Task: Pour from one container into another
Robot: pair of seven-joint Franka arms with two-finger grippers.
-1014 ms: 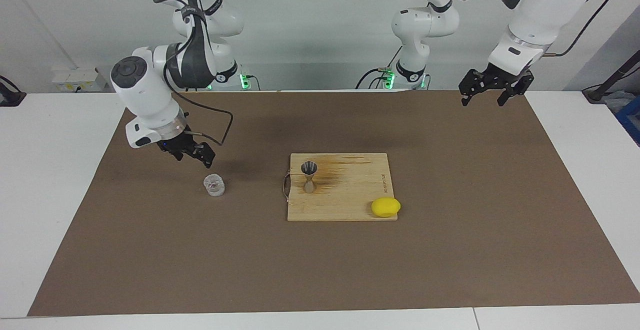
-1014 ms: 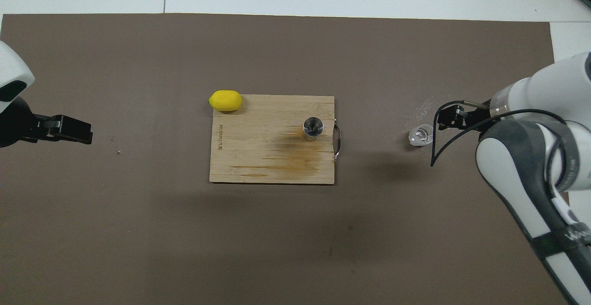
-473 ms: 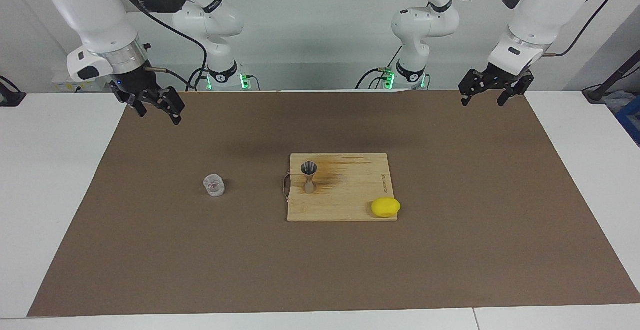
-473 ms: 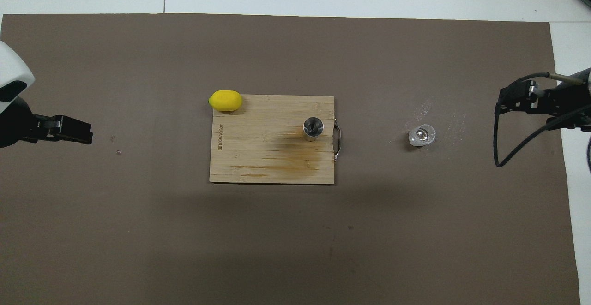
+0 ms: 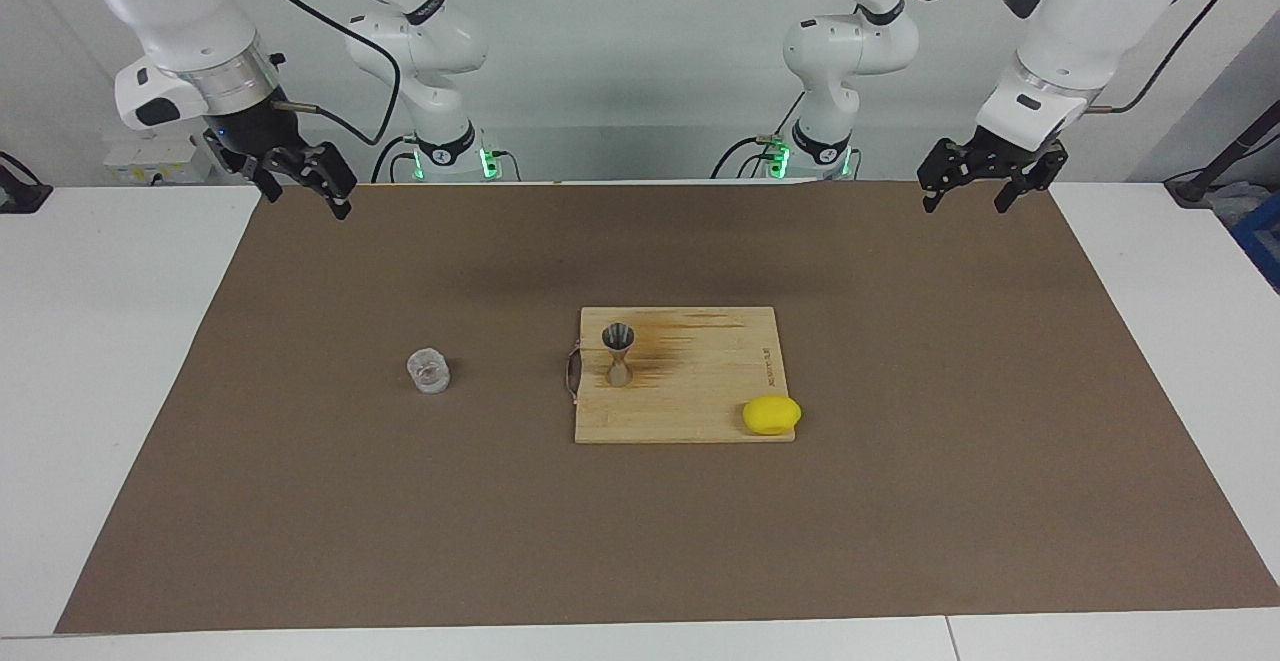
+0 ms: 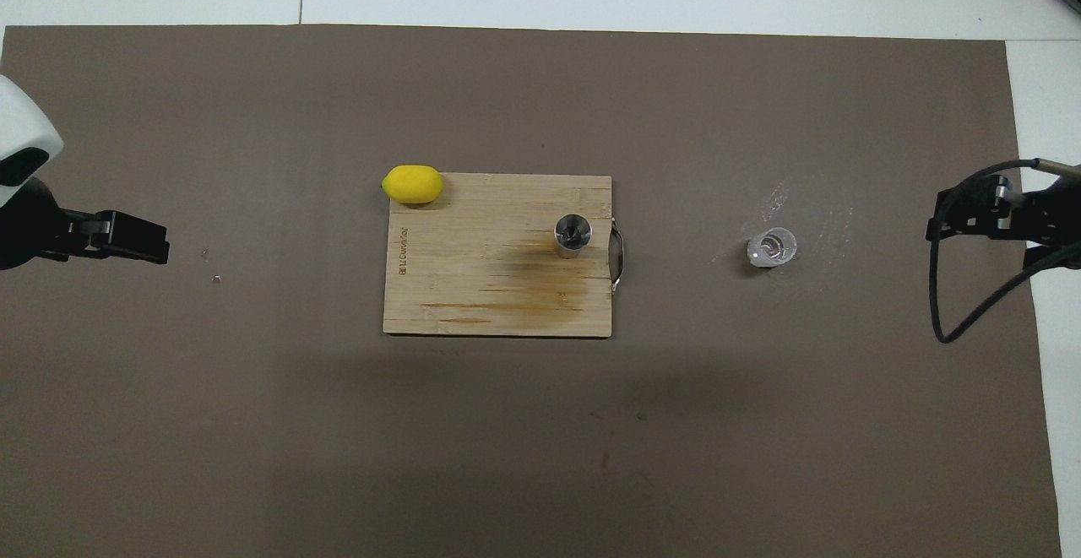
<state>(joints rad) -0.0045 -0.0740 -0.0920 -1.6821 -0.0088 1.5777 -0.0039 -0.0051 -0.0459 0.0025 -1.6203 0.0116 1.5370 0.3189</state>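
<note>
The clear ribbed cup stands upright on the brown mat beside the wooden cutting board, toward the right arm's end of the counter. The metal jigger stands upright on the board near its handle edge. The right gripper, jaws released and empty, hangs nearer that cup than the left gripper, which waits with jaws released. What the cup or jigger contains cannot be made out. A lemon lies at the board's corner.

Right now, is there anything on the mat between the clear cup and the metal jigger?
Only the cutting board's metal handle; otherwise bare brown mat separates the clear cup and the jigger, clearest in the overhead view.
</note>
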